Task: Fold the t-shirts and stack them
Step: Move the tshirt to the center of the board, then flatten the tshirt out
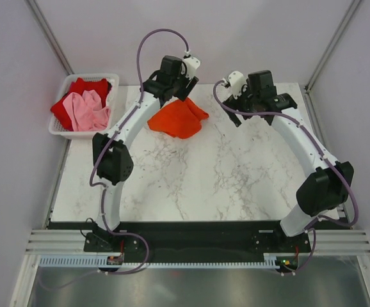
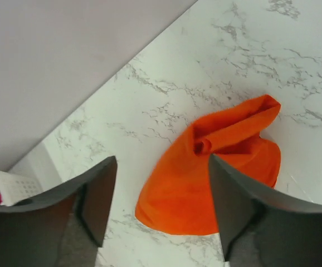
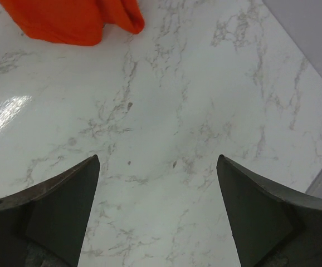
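Left gripper (image 1: 184,91) is seen in the top view over the far edge of the orange-red t-shirt (image 1: 178,118). That shirt is crumpled in a heap on the marble table (image 1: 236,173), far-left of centre. Jaw state can't be read from this angle. Right gripper (image 1: 230,99) is held over bare table, to the right of the orange-red t-shirt and apart from it. White slatted basket (image 1: 60,131) is parked at the far-left corner. The deep red t-shirt (image 1: 86,85) and pale pink t-shirt (image 1: 88,110) are bundled inside it, pink on top at the near side.

Left wrist view: left gripper (image 2: 162,161) is shown with fingers (image 2: 97,200) spread wide and nothing pinched. The orange-red t-shirt (image 2: 228,133) is seen through the gap, lying on the table (image 2: 233,55) with a rolled fold along its upper edge. A corner of the basket (image 2: 10,186) is caught at the left edge, below the grey wall (image 2: 66,55).

Right wrist view: right gripper (image 3: 158,158) is also spread and empty, with only marble table (image 3: 177,83) framed between the fingers (image 3: 61,206). A lobe of the orange-red t-shirt (image 3: 66,19) is cut off at the top-left of the frame, well apart from the fingertips.
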`<state>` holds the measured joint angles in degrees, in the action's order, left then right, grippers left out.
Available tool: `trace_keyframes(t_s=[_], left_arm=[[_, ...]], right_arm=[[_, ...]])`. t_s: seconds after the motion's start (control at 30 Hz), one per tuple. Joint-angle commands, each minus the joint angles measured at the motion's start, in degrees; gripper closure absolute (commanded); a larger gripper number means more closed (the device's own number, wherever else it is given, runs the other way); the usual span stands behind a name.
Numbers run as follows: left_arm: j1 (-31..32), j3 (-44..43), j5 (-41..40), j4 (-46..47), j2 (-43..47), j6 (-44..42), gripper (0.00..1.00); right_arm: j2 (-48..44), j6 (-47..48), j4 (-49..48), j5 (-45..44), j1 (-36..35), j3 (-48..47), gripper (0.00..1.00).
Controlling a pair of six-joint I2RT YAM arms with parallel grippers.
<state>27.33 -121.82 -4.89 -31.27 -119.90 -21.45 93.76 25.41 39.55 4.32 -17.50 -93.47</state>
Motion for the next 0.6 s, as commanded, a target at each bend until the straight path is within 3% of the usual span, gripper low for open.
trace_keyframes(t_s=[0.0,0.07,0.1,0.2,0.3,0.43,0.57], left_arm=[[-1.0,-8.0,-6.3,3.1,-0.5,5.0,0.22],[-2.4,-4.5,-8.9,5.0,2.4,4.5,0.17],[-3.2,-2.8,-9.4,4.9,5.8,4.8,0.16],[-6.8,7.6,-9.5,4.1,14.3,8.5,0.21],[-10.6,18.3,-8.7,2.9,20.5,10.7,0.35],[-15.8,29.2,-4.7,1.0,30.4,11.1,0.67],[-18.8,38.8,-0.5,-1.1,36.5,11.7,0.58]], right_arm=[[-1.6,6.6,0.1,10.0,-0.3,1.7,0.05],[-2.4,13.0,-3.1,14.6,-0.8,4.6,0.16],[-2.6,15.3,-4.1,19.5,-1.5,5.8,0.17],[-1.9,23.0,-12.4,17.5,-6.8,10.5,0.19],[2.9,32.4,-14.4,16.8,-12.0,9.8,0.27],[13.3,34.0,-19.5,16.3,-15.1,3.4,0.35],[20.8,32.5,-30.7,14.9,-15.5,-0.2,0.34]])
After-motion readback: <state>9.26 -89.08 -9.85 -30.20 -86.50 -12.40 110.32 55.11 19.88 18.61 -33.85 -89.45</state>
